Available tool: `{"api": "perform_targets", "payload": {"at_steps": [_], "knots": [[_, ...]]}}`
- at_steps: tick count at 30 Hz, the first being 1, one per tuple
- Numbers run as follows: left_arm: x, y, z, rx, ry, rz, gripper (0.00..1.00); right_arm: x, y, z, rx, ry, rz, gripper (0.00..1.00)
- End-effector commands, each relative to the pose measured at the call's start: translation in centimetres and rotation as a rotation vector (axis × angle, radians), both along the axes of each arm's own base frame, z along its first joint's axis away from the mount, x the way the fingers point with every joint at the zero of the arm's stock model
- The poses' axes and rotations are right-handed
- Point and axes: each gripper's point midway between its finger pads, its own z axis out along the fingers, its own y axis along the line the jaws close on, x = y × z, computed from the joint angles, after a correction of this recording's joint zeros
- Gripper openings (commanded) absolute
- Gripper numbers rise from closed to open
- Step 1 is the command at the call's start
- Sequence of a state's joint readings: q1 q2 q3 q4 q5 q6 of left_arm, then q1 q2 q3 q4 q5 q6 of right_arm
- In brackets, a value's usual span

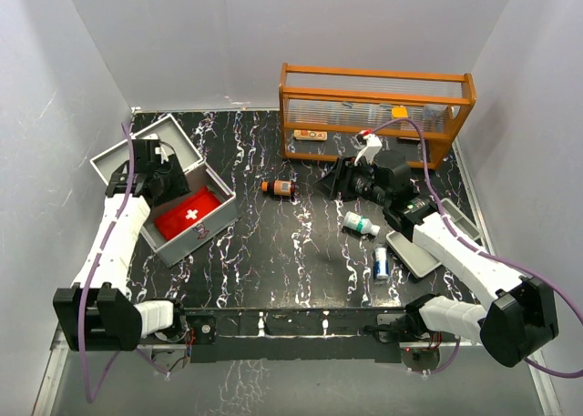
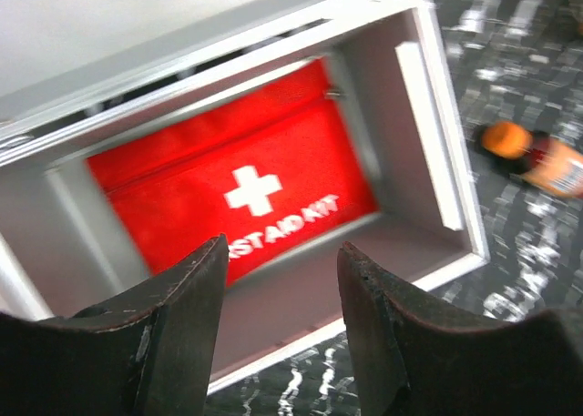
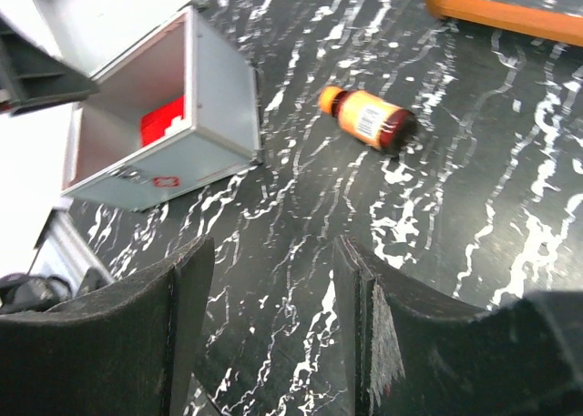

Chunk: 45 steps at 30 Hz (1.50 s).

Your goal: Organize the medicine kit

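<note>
Bench (image 1: 301,252) — black with white veins, carrying everything. An orange rack (image 1: 373,106) stands on the far side of the right gripper (image 3: 273,252).

The medicine kit (image 1: 205,232) has its lid thrown back. It sits directly beneath the left gripper (image 2: 282,252), well off to the left of the right one. A red pouch (image 1: 187,214) lies flat inside, straight below the left gripper.

The left gripper's jaws are apart with nothing between them. The right gripper is likewise apart and empty, hanging over bare bench. A grey tray (image 1: 414,252) lies back along the right arm.

Loose outside the kit:
- amber bottle (image 3: 369,118), on its side, ahead of the right gripper
- white bottle (image 1: 362,223) and blue can (image 1: 382,263), back toward that arm's base

Judgement — the pouch looks stowed and gathering the bottles is the step in hand. The next move likely calls for the left gripper to reach over, square its jaws across the amber bottle's body, and come down before closing.
</note>
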<state>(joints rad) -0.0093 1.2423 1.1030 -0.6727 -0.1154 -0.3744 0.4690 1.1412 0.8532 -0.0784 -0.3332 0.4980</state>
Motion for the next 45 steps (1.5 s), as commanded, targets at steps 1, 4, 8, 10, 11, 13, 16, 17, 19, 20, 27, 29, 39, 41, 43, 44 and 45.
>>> {"api": "perform_targets", "payload": {"at_steps": [1, 4, 8, 10, 11, 13, 16, 17, 19, 20, 27, 29, 39, 41, 43, 44, 45], "knots": [[1.1, -6.0, 5.3, -0.237, -0.250, -0.277, 0.51, 2.0, -2.9, -0.4, -0.059, 0.028, -0.210, 0.53], [0.6, -8.9, 8.2, -0.320, -0.369, -0.450, 0.58, 2.3, -5.5, -2.3, -0.157, 0.068, -0.337, 0.54], [-0.7, -12.2, 11.0, -0.431, -0.460, -0.630, 0.63, 2.2, -10.1, -4.4, -0.319, 0.095, -0.526, 0.59], [-1.3, -13.8, 11.9, -0.476, -0.487, -0.693, 0.65, 2.1, -12.4, -5.1, -0.381, 0.114, -0.618, 0.62], [-1.5, -14.7, 12.3, -0.491, -0.501, -0.722, 0.65, 2.0, -13.4, -5.5, -0.404, 0.126, -0.660, 0.63], [-2.0, -16.7, 12.9, -0.510, -0.528, -0.789, 0.66, 1.6, -15.3, -6.4, -0.441, 0.169, -0.738, 0.66], [-2.7, -19.4, 12.7, -0.516, -0.547, -0.868, 0.68, 1.2, -17.4, -7.8, -0.465, 0.238, -0.828, 0.66], [-2.9, -20.3, 12.3, -0.525, -0.541, -0.890, 0.68, 1.0, -18.1, -8.3, -0.470, 0.266, -0.857, 0.66], [-3.2, -21.7, 11.5, -0.548, -0.517, -0.922, 0.69, 0.5, -19.2, -9.3, -0.476, 0.313, -0.908, 0.66], [-3.4, -22.4, 11.1, -0.556, -0.503, -0.937, 0.69, 0.3, -19.7, -9.9, -0.480, 0.338, -0.931, 0.66], [-4.5, -25.7, 7.7, -0.553, -0.413, -1.005, 0.71, -1.6, -23.0, -14.1, -0.470, 0.513, -1.082, 0.66], [-4.6, -26.2, 6.9, -0.537, -0.393, -1.010, 0.71, -2.0, -23.0, -15.2, -0.470, 0.554, -1.084, 0.66], [-4.7, -27.0, 4.8, -0.513, -0.335, -1.019, 0.72, -1.9, -19.7, -18.4, -0.400, 0.656, -0.924, 0.54], [-4.8, -27.1, 4.6, -0.512, -0.329, -1.020, 0.72, -1.8, -19.0, -18.6, -0.376, 0.670, -0.892, 0.50], [-4.8, -27.2, 4.4, -0.513, -0.321, -1.020, 0.72, -1.8, -18.5, -18.7, -0.356, 0.680, -0.876, 0.48], [-4.8, -27.2, 4.3, -0.514, -0.316, -1.022, 0.72, -1.8, -18.4, -18.7, -0.347, 0.683, -0.878, 0.48], [-4.8, -27.3, 4.3, -0.515, -0.313, -1.022, 0.72, -1.8, -18.4, -18.7, -0.335, 0.685, -0.885, 0.48]]}}
